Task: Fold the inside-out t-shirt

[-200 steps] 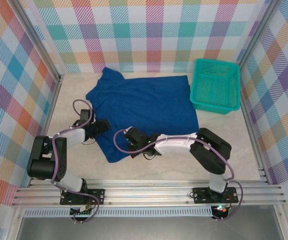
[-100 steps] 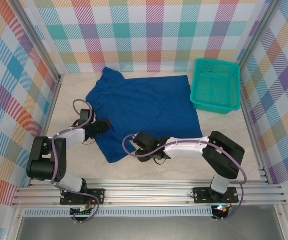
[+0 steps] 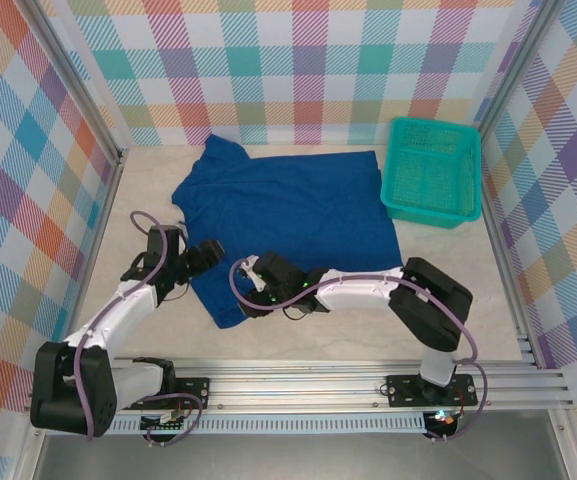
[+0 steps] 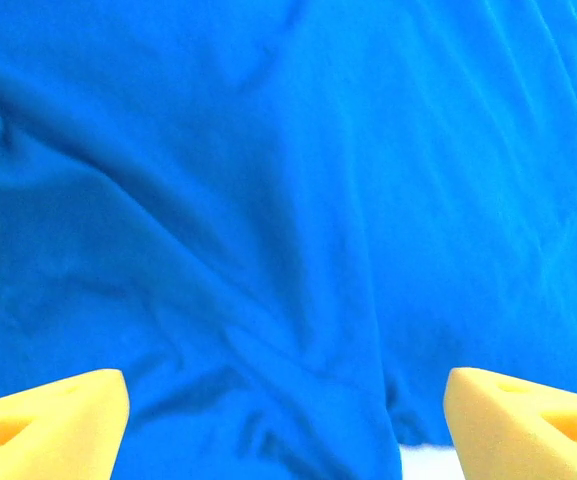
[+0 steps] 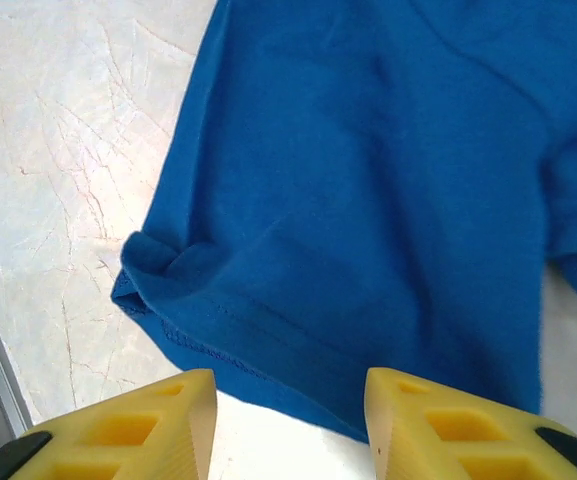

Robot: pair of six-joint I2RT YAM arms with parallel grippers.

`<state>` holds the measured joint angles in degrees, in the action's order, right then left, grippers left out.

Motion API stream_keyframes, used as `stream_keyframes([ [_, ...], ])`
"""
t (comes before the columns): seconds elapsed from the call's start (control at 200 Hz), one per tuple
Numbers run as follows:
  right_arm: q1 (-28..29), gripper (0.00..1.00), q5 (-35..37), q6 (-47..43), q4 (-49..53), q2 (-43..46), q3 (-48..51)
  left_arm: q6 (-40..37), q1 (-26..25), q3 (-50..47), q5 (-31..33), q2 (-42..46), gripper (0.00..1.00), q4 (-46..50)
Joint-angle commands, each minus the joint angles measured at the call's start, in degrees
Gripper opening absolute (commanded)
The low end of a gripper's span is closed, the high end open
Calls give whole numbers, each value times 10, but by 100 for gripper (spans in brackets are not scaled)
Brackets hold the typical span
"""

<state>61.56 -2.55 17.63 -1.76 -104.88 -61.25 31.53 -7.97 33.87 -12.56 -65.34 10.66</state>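
Observation:
The inside-out t-shirt (image 3: pixel 288 215), royal blue, lies spread flat across the middle of the table, its lower-left corner reaching toward the arms. My left gripper (image 3: pixel 206 255) sits at the shirt's left edge; in the left wrist view its yellow fingers (image 4: pixel 48 420) stand wide apart and open (image 4: pixel 288 430) over wrinkled blue cloth (image 4: pixel 288 200). My right gripper (image 3: pixel 248 288) is at the near hem by that lower-left corner. In the right wrist view it is open (image 5: pixel 288 430), nothing between its fingers (image 5: pixel 128 430), and the stitched hem (image 5: pixel 238 345) lies just beyond the tips.
A teal mesh basket (image 3: pixel 433 170) stands at the back right, close to the shirt's right edge. Checked walls enclose the table on three sides. Bare marbled tabletop (image 3: pixel 448 290) shows to the right of the right arm, with a metal rail (image 3: pixel 298 385) along the near edge.
My right gripper has gone from shut to open and let go of the hem, swinging right and then back left. My left gripper opened wider, and its arm rose higher.

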Motion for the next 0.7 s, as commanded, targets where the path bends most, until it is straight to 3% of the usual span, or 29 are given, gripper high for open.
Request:
stream_keyframes([
  [0.0,-4,42,-54,9,-37,-29,-16,18,-13,-28,-48,-7,82,23],
  [0.21,-10,34,-65,12,-17,-54,5,40,-17,-31,-86,-90,80,-67],
  [0.495,-10,24,-94,2,19,17,74,-3,-8,-32,34,-140,79,-27],
  [0.695,0,28,-127,-39,-16,50,48,-9,-6,-41,37,-108,79,-6],
])
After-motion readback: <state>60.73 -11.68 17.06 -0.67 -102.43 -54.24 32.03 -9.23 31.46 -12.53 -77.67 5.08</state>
